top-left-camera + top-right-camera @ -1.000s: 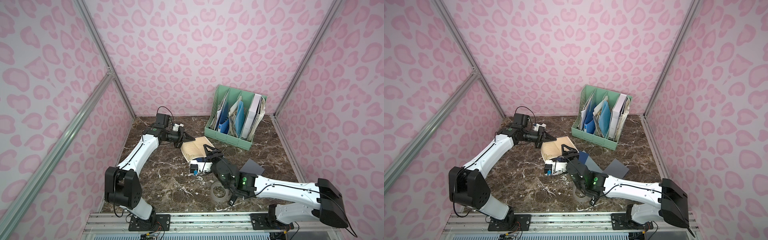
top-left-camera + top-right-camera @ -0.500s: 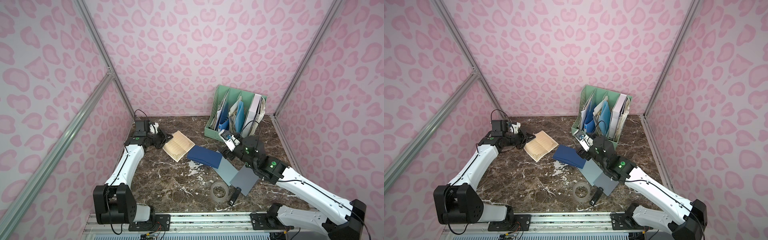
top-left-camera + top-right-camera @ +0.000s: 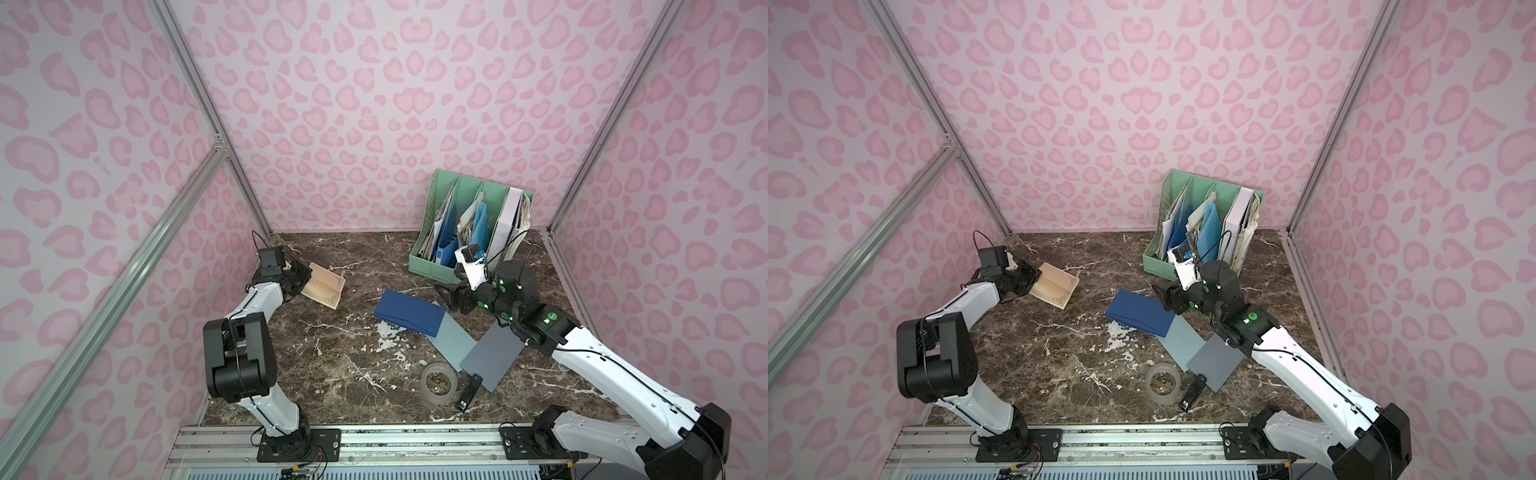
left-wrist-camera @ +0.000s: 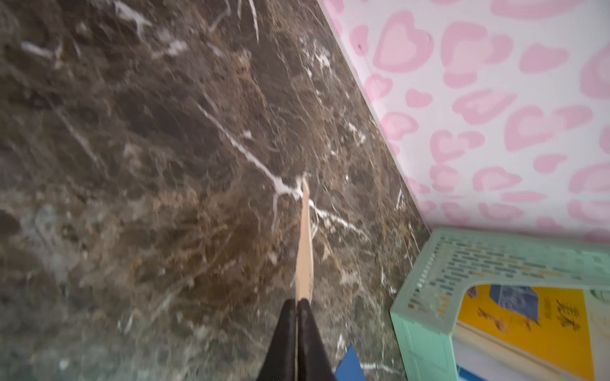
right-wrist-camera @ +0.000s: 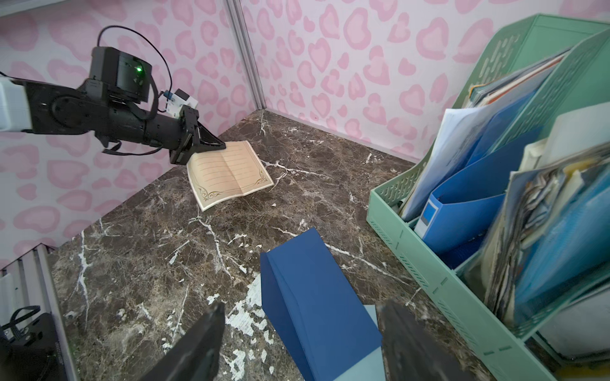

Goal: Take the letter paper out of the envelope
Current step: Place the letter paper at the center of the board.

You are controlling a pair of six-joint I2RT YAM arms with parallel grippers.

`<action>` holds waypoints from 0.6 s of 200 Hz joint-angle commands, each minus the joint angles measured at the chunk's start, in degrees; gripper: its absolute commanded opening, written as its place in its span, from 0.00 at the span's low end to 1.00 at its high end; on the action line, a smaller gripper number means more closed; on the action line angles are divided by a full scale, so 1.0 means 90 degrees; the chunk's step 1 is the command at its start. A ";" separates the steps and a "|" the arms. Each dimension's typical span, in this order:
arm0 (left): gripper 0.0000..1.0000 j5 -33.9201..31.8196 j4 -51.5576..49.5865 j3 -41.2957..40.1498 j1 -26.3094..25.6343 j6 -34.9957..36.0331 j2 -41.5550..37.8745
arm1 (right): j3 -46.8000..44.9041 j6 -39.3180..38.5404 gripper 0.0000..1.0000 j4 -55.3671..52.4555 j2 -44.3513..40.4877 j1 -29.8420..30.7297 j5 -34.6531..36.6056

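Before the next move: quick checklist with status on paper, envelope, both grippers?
1. Letter paper clear of envelope: ok, bare table between them.
2. Left gripper grip: ok, shut on the paper's edge.
3. Right gripper free: ok, open, holding nothing, by the envelope's end.
4. Paper resting on the table: cannot tell, its low edge is near the marble but contact is unclear.
5. Envelope settled: ok, lying on the table, one end over a grey-blue sheet.
6. Tape roll and stapler away from the paper: ok.
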 commanded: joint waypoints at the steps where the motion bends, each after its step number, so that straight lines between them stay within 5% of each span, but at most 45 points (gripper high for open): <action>1: 0.00 0.0146 0.0602 0.0518 0.0076 -0.0017 0.0643 | -0.0023 0.0142 0.75 0.0114 -0.0044 -0.0073 -0.0060; 59: 0.00 0.0325 0.0523 0.1766 0.0191 0.0025 0.2143 | -0.0016 0.0210 0.75 -0.0101 0.0029 -0.0368 0.0014; 110: 0.00 0.0271 0.0414 0.1910 0.0233 -0.0120 0.2590 | -0.0013 0.0249 0.75 -0.0106 0.0109 -0.0565 -0.0080; 120: 0.06 0.0316 0.0350 0.1917 0.0233 -0.0129 0.2640 | -0.0009 0.0264 0.76 -0.0082 0.0138 -0.0589 -0.0108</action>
